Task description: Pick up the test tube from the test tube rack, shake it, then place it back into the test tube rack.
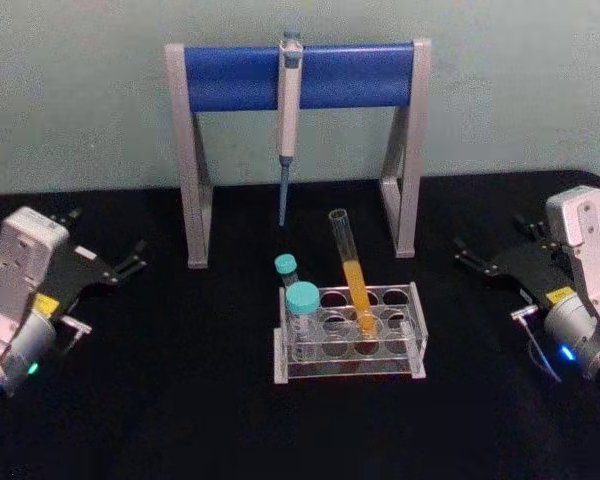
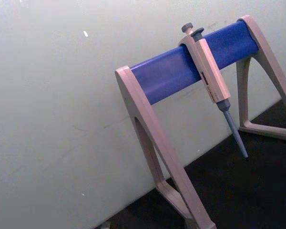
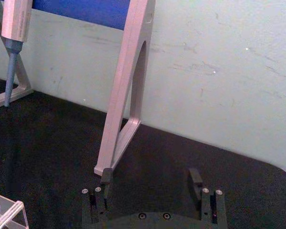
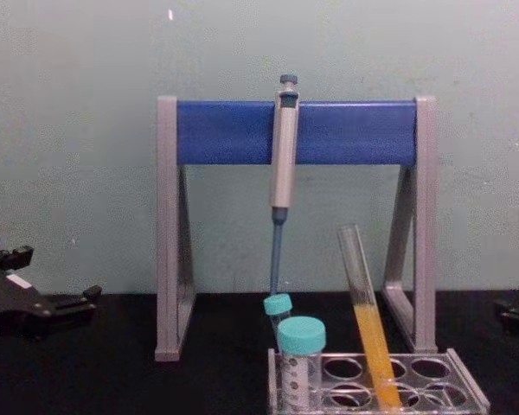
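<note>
The test tube (image 1: 352, 270) is a long clear glass tube with orange-yellow liquid in its lower half. It leans in a hole of the clear plastic test tube rack (image 1: 350, 372) at the table's middle, and the chest view shows the tube (image 4: 363, 320) tilted in the rack (image 4: 467, 393). My left gripper (image 1: 135, 258) is held open above the black table far to the rack's left, holding nothing. On the far right my right gripper (image 1: 464, 255) is open as well. The right wrist view shows its two fingers (image 3: 106, 179) spread apart and empty.
Two teal-capped tubes (image 1: 302, 300) (image 1: 286, 265) stand in the rack's left end. Behind the rack rises a grey-and-blue pipette stand (image 1: 300, 78) with a pipette (image 1: 289, 110) hanging tip down. A pale wall closes the back. Black tabletop lies between each gripper and the rack.
</note>
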